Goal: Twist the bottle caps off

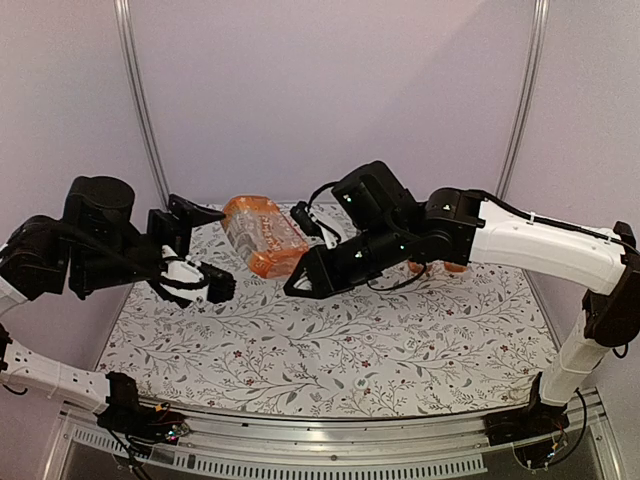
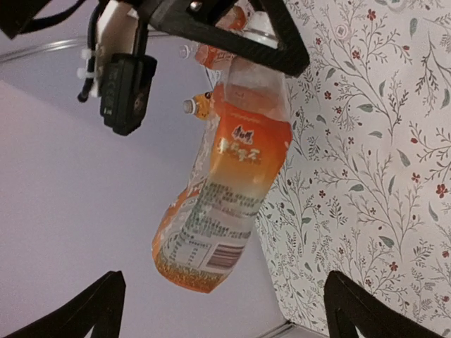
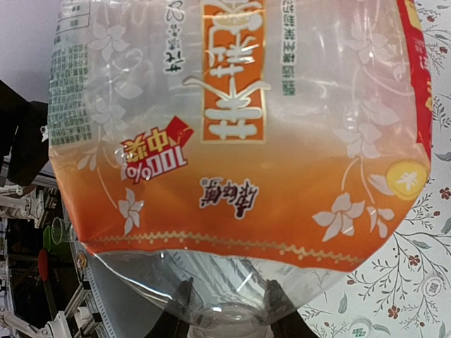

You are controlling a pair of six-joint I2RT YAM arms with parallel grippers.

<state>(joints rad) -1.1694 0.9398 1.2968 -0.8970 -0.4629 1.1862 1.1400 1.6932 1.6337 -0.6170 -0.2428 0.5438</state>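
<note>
Right tool pinching neck of squat orange-label bottle, held tilted above table, rear centre. Left tool spread, just beside bottle base, apart. Cap in sight.

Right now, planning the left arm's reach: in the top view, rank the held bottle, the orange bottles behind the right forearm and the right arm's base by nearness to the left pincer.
1. Held bottle, just right of the left pincer.
2. Orange bottles, mostly hidden behind the right forearm.
3. Right arm's base, near right corner.
</note>
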